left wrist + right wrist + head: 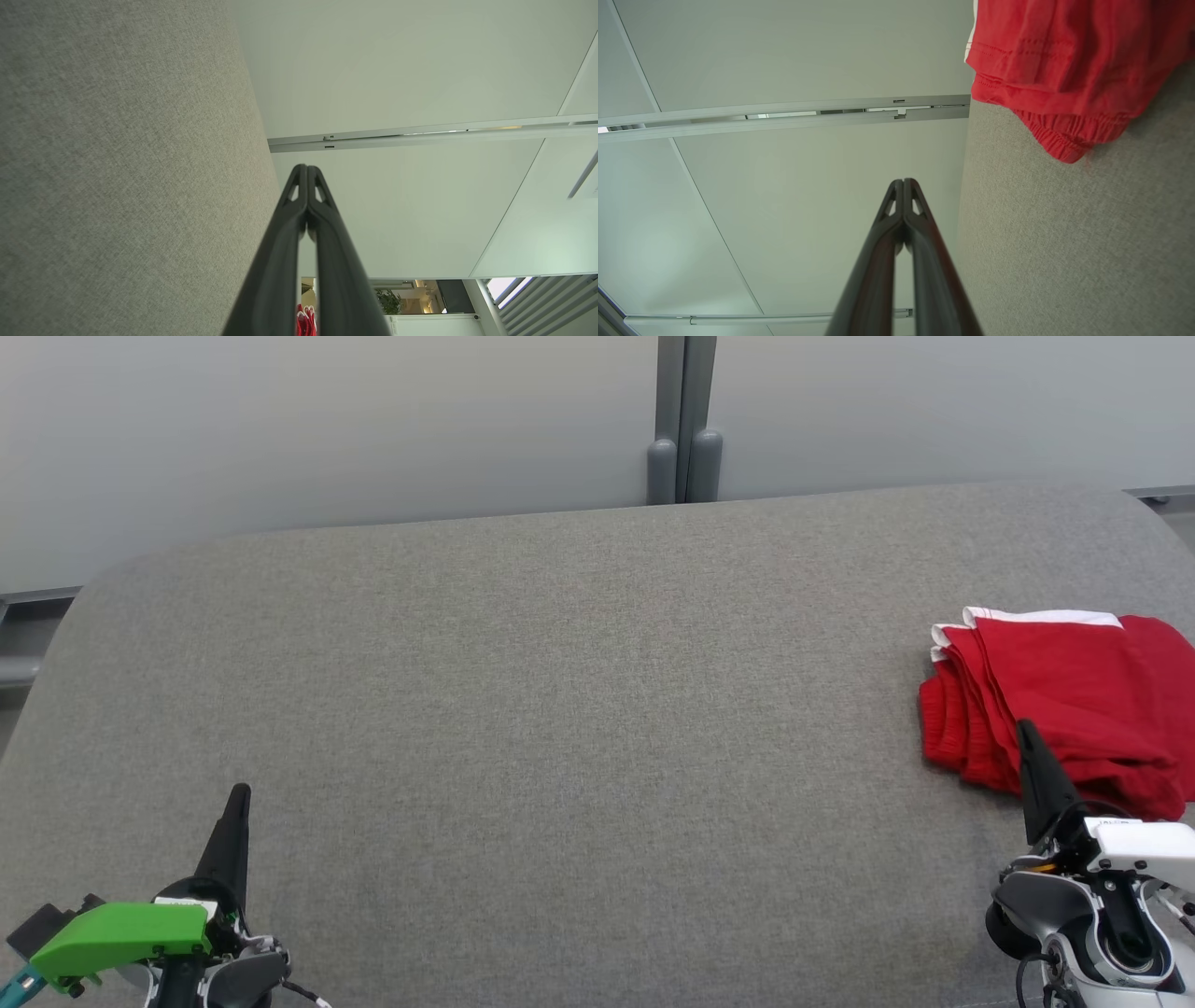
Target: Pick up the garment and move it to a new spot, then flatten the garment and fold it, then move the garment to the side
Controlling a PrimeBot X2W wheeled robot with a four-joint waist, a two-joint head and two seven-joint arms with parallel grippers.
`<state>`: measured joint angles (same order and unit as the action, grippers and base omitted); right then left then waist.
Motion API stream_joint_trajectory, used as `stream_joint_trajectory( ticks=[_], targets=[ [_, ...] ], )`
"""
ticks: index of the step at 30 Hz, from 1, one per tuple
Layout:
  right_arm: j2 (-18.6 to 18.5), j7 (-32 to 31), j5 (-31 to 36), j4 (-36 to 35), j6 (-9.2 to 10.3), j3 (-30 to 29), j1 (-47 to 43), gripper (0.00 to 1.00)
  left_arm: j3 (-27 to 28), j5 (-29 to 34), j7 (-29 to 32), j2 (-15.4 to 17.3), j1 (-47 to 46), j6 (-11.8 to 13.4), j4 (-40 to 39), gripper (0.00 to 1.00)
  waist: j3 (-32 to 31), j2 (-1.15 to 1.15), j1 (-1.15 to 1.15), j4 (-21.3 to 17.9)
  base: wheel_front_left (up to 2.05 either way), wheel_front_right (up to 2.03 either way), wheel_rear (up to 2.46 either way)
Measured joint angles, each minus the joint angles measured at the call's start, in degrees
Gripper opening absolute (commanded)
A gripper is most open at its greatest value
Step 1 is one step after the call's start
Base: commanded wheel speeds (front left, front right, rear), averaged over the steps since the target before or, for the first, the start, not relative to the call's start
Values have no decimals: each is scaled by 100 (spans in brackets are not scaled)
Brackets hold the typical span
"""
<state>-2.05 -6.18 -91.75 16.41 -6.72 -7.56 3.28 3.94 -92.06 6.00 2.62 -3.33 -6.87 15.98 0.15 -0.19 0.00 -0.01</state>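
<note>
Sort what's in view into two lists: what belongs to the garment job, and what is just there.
Job: red garment, folded, at the right end of the grey padded surface; left gripper, shut and empty; right gripper, shut and empty, near the garment.
Just there: pale wall panels; grey post between them.

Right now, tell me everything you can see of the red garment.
The red garment lies folded in stacked layers on the grey cloth surface, at its right side, partly cut off by the head view's edge. It looks like soft fabric, with white trim along the far edge, stitched hems and a gathered elastic band. The right gripper, jaws shut, looks clear of it.
</note>
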Motion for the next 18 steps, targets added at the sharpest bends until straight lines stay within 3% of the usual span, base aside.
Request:
stream_joint_trajectory(
  ticks=[18],
  targets=[
    [0, 0, 0, -4, 0, -3, 1, 0, 2, -1, 0, 0, -8, 0, 9, 0, 0, 0, 0, 0, 0, 0, 0]
  ],
)
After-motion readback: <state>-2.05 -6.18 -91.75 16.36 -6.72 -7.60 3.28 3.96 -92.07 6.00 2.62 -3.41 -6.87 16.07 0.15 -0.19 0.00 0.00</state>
